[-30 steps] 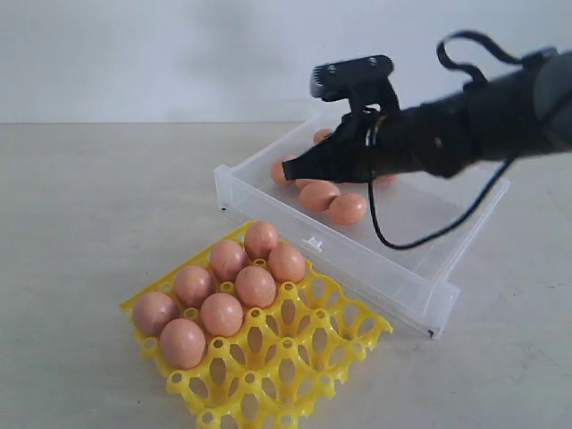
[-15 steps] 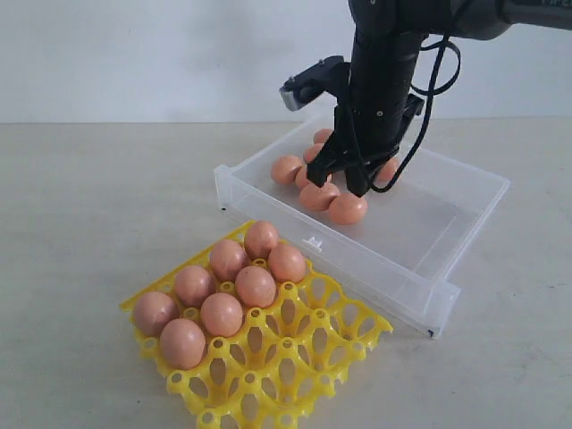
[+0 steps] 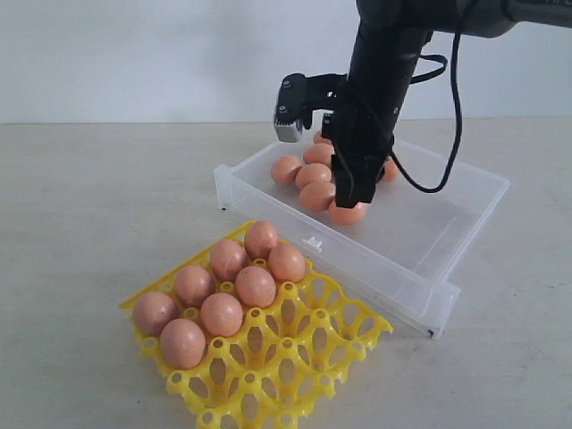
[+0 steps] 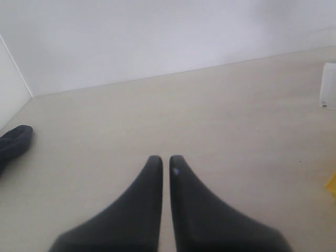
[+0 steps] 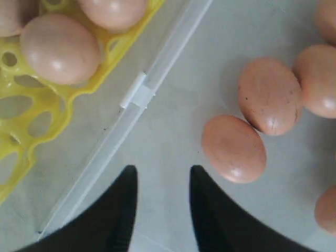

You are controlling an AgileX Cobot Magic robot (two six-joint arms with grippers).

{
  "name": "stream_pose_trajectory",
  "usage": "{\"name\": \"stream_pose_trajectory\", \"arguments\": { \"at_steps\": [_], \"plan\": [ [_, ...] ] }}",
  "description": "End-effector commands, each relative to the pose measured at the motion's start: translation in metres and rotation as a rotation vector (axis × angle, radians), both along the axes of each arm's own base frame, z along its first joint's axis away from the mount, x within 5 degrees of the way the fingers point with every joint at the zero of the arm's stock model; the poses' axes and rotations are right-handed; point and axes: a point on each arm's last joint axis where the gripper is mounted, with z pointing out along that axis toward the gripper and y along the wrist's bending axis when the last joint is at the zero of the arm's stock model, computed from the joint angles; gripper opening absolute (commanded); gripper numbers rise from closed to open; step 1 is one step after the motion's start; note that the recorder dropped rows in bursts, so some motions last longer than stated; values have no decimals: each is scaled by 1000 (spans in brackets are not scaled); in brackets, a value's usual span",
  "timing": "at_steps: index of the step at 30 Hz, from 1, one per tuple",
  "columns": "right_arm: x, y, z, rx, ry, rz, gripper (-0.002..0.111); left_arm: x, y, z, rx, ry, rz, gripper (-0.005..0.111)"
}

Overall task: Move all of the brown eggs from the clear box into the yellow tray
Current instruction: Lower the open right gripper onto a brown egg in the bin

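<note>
Brown eggs (image 3: pixel 317 195) lie in the clear box (image 3: pixel 357 255) beneath the right gripper (image 5: pixel 163 170), half-open, holding nothing.

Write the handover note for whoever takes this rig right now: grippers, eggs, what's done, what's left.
Left gripper: shut, empty, over bare table, away from the work.
Right gripper: open, empty, low over the clear box, beside the nearest loose egg.
Done: eight brown eggs sit in the yellow tray.
Left: at least six eggs in the box, some hidden behind the arm; they go to the tray's free cups.
</note>
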Motion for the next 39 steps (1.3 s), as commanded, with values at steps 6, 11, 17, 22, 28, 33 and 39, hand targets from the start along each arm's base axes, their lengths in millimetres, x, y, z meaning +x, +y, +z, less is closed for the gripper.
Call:
{"name": "stream_pose_trajectory", "arguments": {
  "at_steps": [6,11,17,22,28,33,39],
  "plan": [
    [26,-24,-18,32,-93,33,66,0,0,-1,-3,0,2,4],
    [35,-30,-39,121,-62,1,66,0,0,-1,-3,0,2,4],
    [42,-28,-63,120,-72,67,66,0,0,-1,-3,0,2,4],
    [50,-29,-78,100,-110,62,66,0,0,-1,-3,0,2,4],
    [51,-29,-99,92,-75,62,62,0,0,-1,-3,0,2,4],
    [52,-29,-101,96,-65,25,19,0,0,-1,-3,0,2,4],
    [53,-28,-99,136,-36,-188,0,0,0,-1,-3,0,2,4]
  ]
}}
